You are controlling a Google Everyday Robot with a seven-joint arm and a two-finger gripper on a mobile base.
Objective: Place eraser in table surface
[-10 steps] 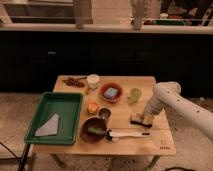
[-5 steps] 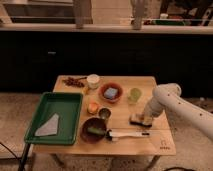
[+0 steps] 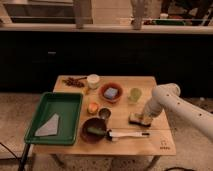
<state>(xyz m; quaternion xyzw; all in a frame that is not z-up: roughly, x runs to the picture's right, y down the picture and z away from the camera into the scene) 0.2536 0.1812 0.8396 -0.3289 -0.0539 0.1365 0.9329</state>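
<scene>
Hand [image 3: 144, 118] down at the eraser [image 3: 134, 119] on the tabletop [image 3: 150, 146].
Tan top, dark base; the hand's grip I cannot tell.

eraser [image 3: 135, 118]: small block, tan top, dark base, lying flat | table surface [image 3: 127, 146]: light wood, eraser on its right side | my gripper [image 3: 145, 120]: at eraser's right end

The eraser [image 3: 135, 119] lies on the table surface [image 3: 145, 145], right of the tray [image 3: 62, 107], behind the brush [image 3: 127, 134]; the gripper [image 3: 145, 120] sits at its right end.
</scene>
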